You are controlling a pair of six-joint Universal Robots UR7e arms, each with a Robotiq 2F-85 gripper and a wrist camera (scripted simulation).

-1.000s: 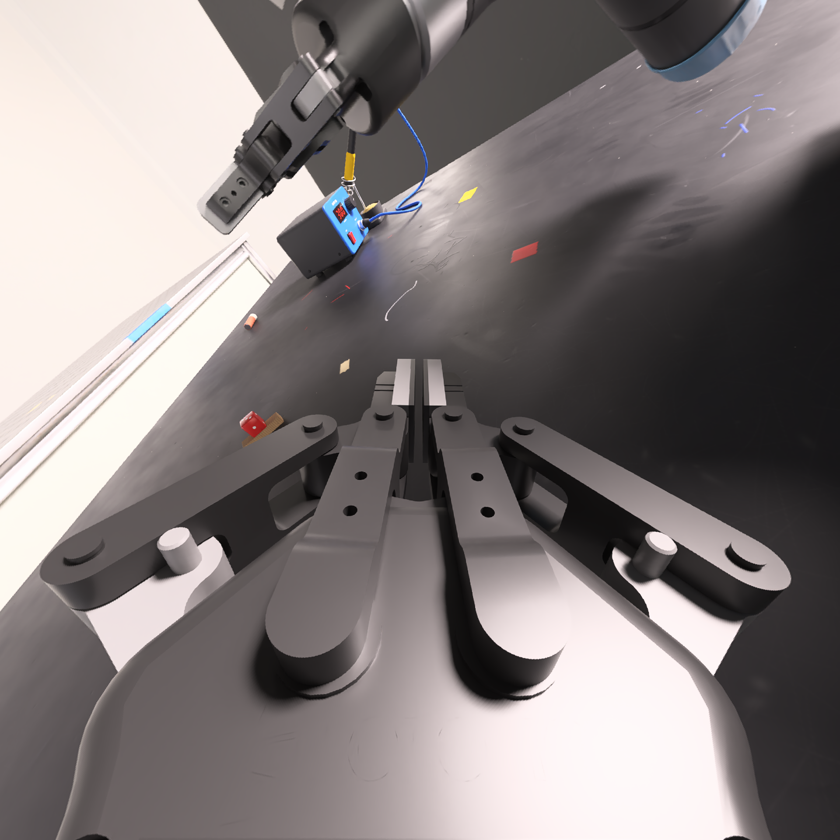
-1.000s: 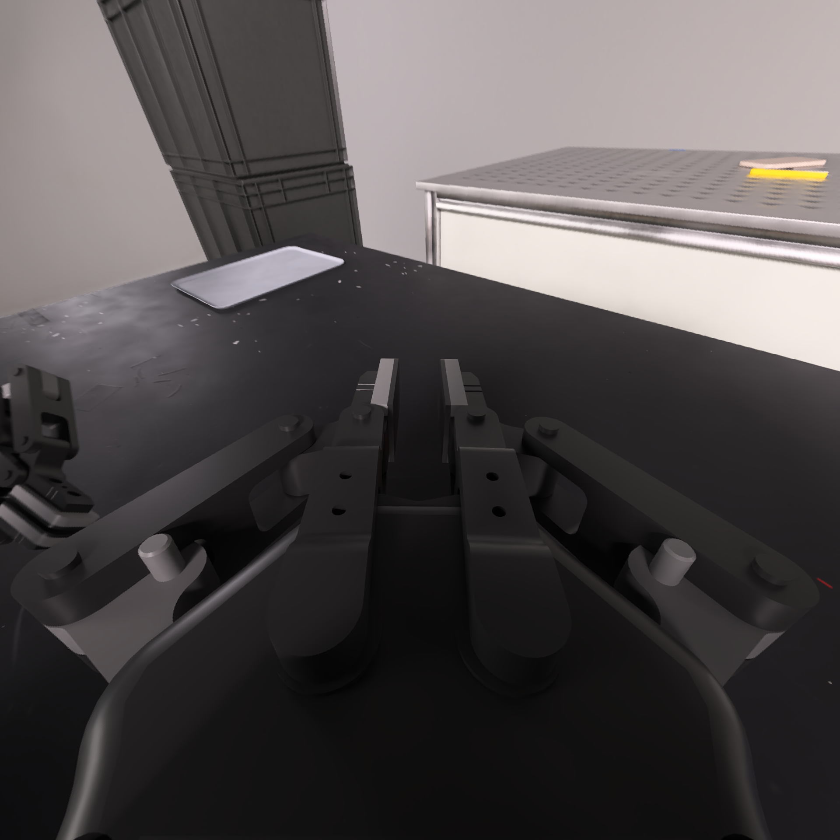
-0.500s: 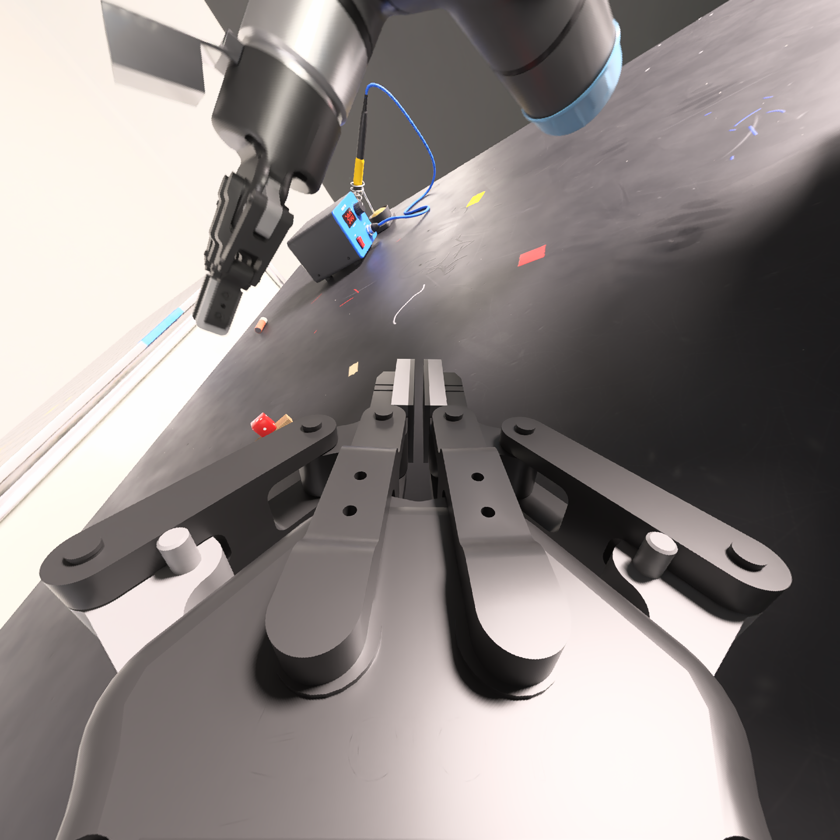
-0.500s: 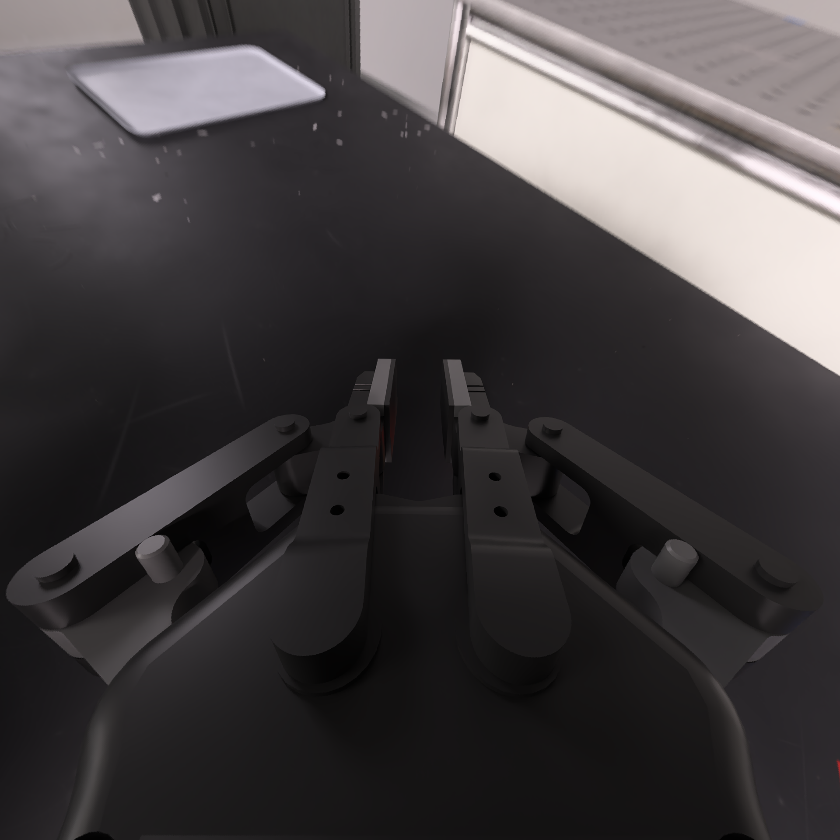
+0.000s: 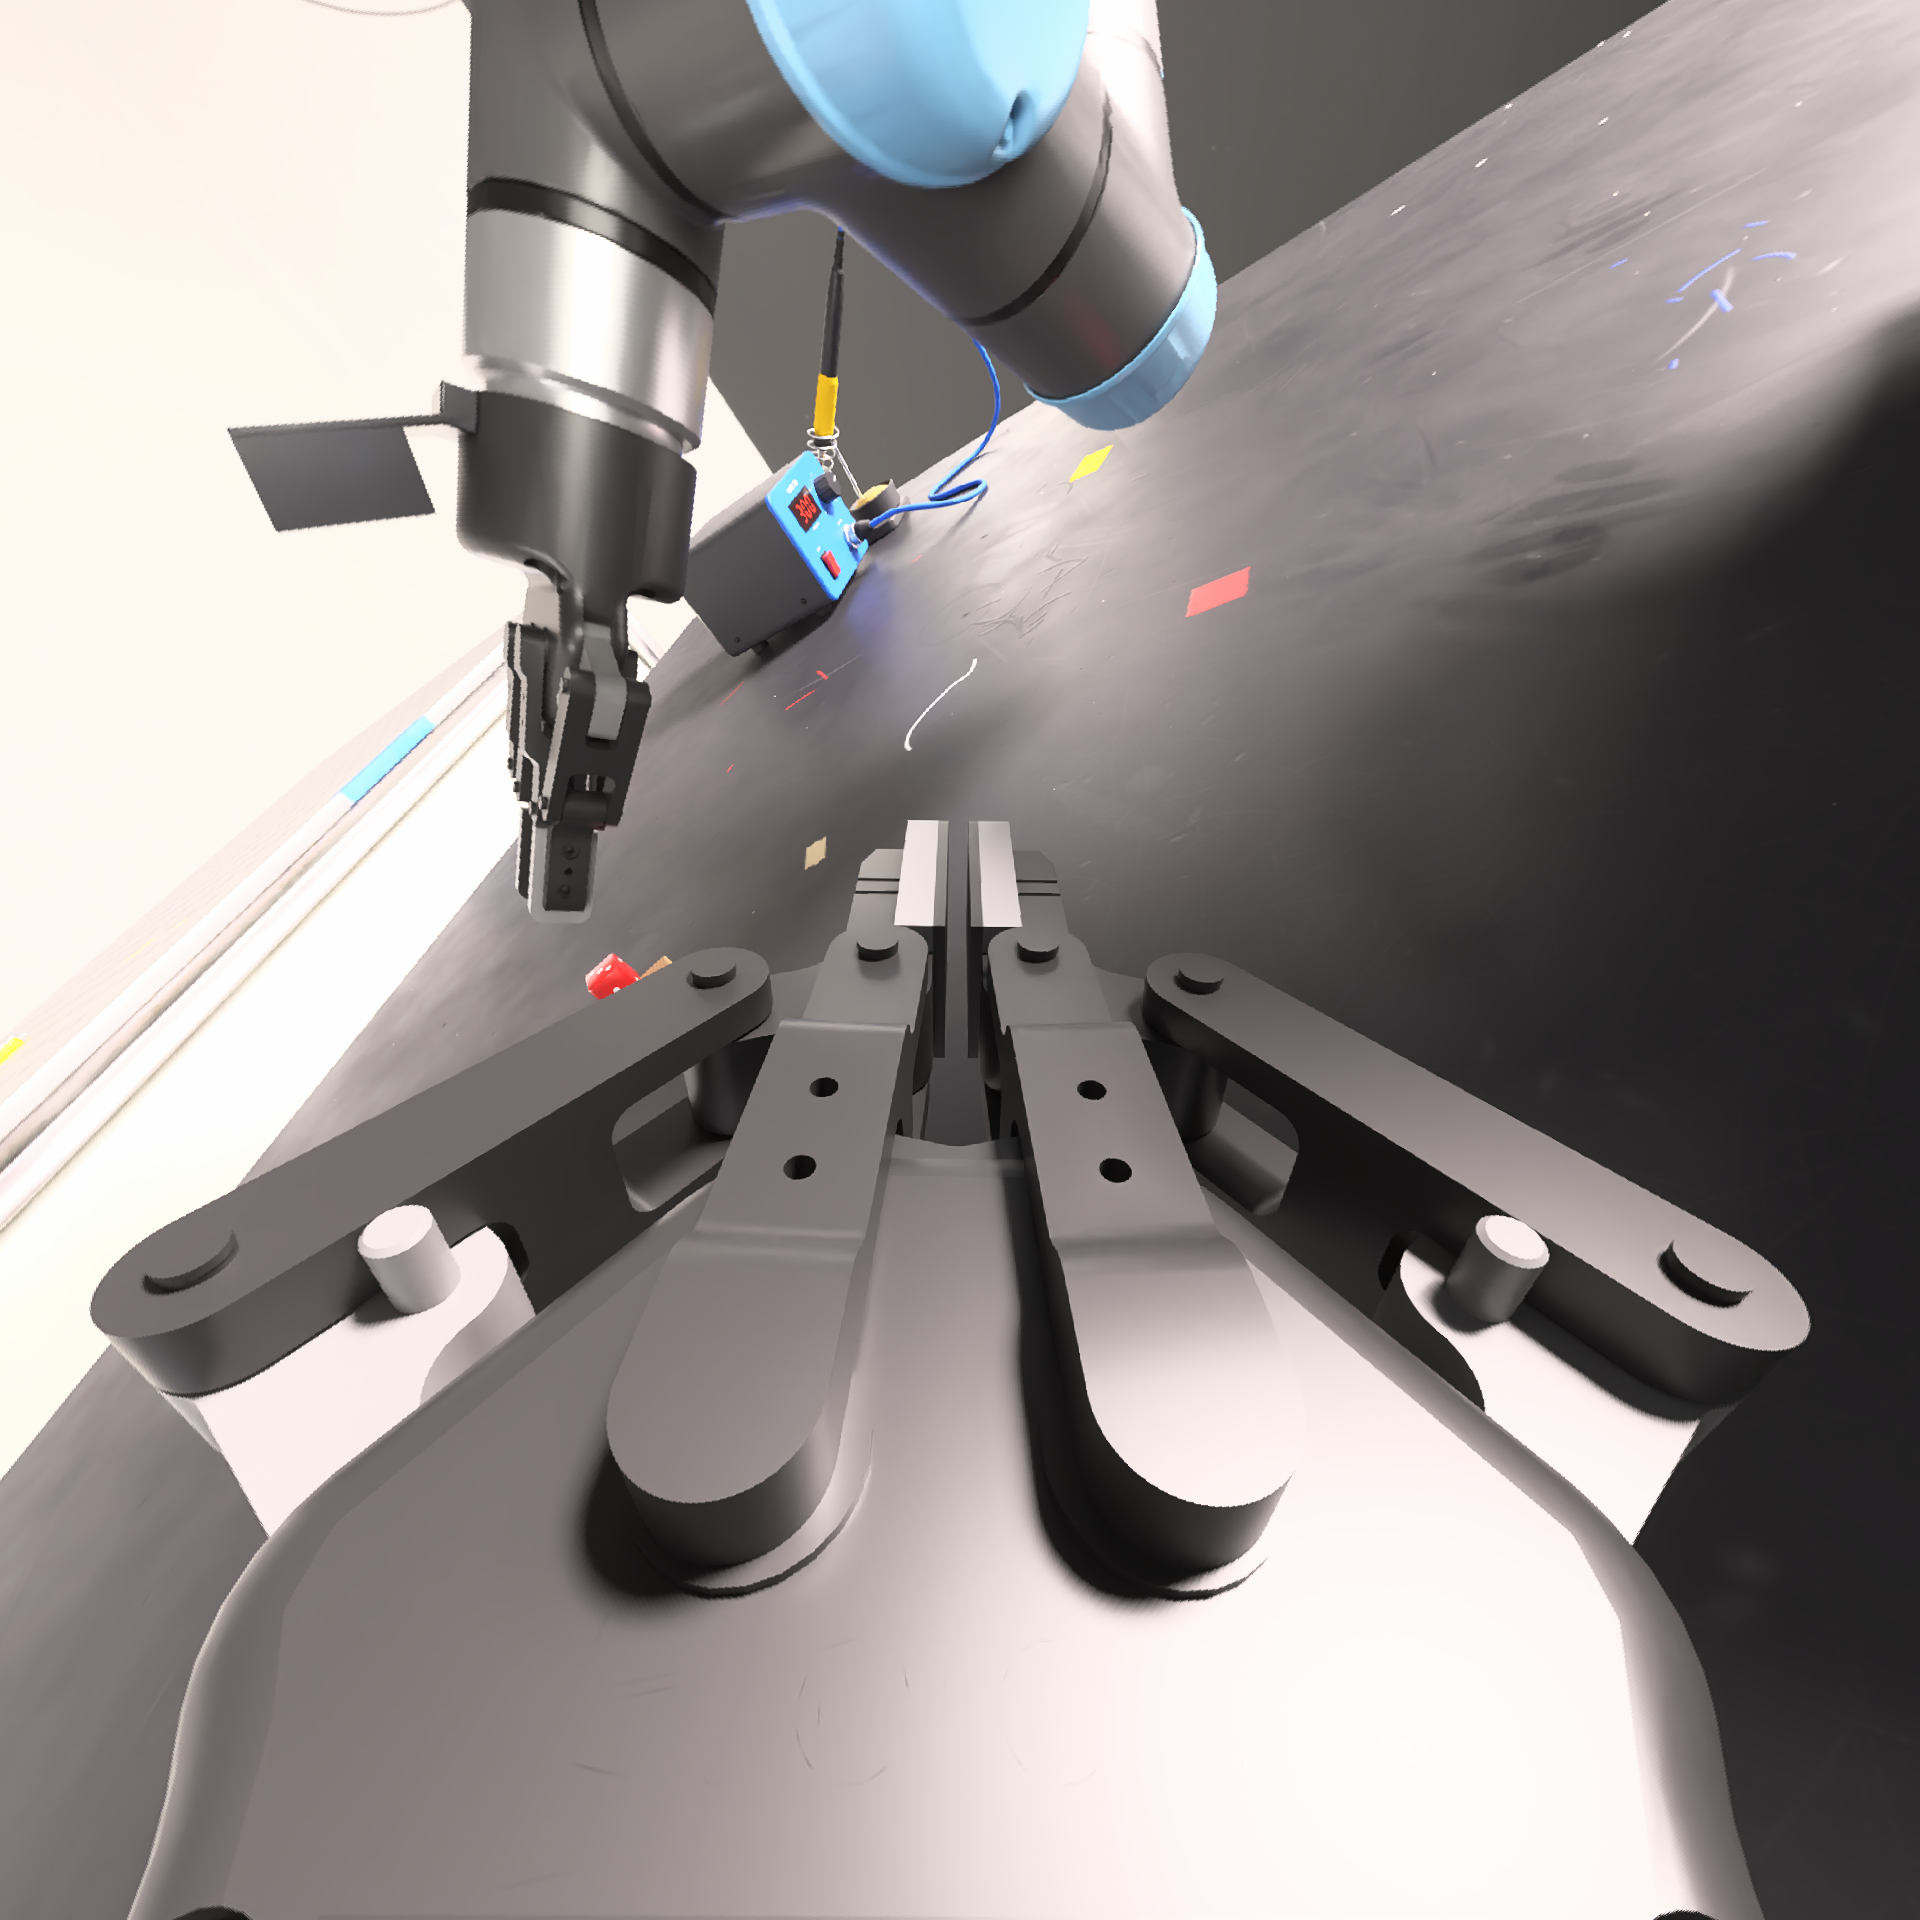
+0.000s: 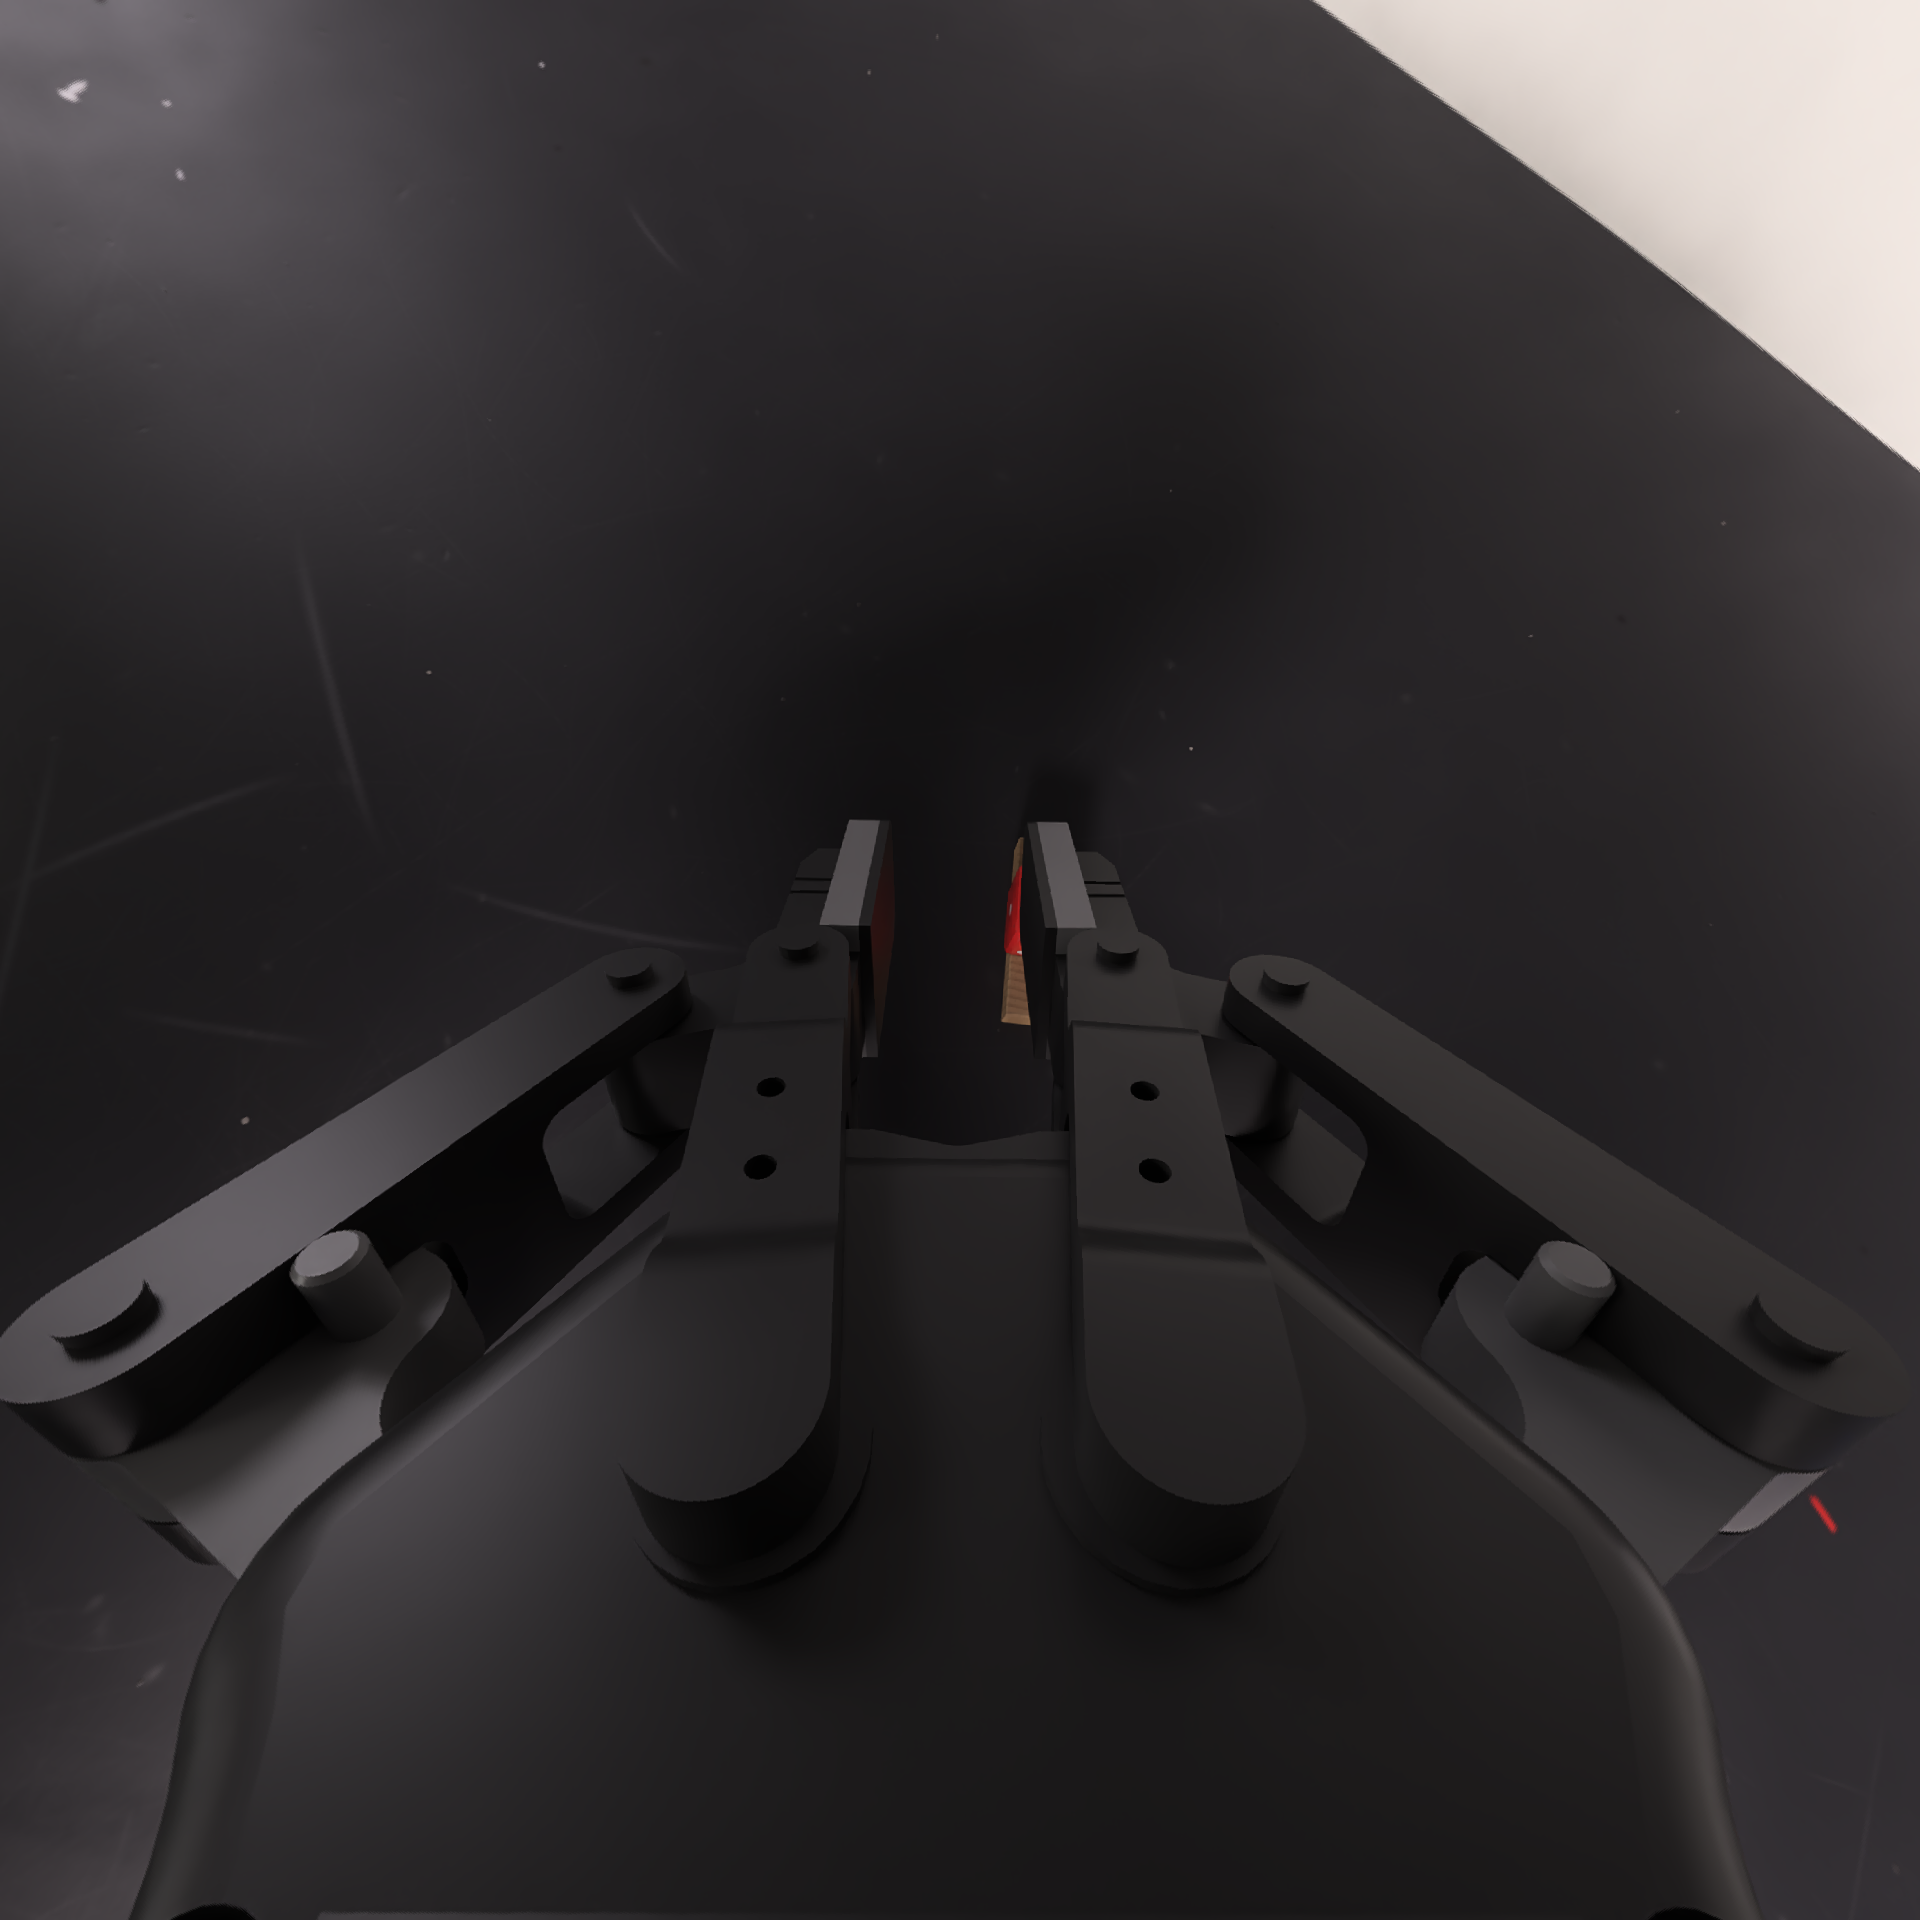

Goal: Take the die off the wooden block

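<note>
Right end effector (image 6: 956, 873) partly open, a narrow gap between the pads and nothing gripped in it, pointed straight down at the dark scratched tabletop (image 6: 520, 520). In that gap, hard against the inner edge of the right finger, a sliver of the small red die (image 6: 1011, 914), and just nearer than it a strip of the light-brown wooden block (image 6: 1013, 997); a red glow on the inner face of the left pad (image 6: 881, 914). Most of die and block hidden behind the finger, so no telling from here how the one sits on the other. Far right, past the tabletop's edge, a pale surface (image 6: 1766, 156). Left end effector (image 5: 956, 873) closed down to a thin slit, holding nothing, low over the tabletop (image 5: 1351, 831) and well apart from the task's things. From the left wrist view, the right end effector (image 5: 561, 883) hanging vertically, tips just above the die (image 5: 611, 977) and clear of it. Die at the near left of the tabletop, close to its left edge, with only a corner of the wooden block (image 5: 655, 968) showing beside it behind the left end effector's linkage. Above, the grey right arm with light-blue joint rings (image 5: 1132, 343). Farther off, a small tan patch (image 5: 816, 852), a white curved scratch (image 5: 940, 701), a flat red square patch (image 5: 1218, 592) and a yellow one (image 5: 1091, 462). At the far left edge, a black soldering station with a blue front panel (image 5: 774, 566), a yellow-handled iron (image 5: 826, 384) upright in its stand, and a thin blue cable (image 5: 977, 457) looping to the right.
</note>
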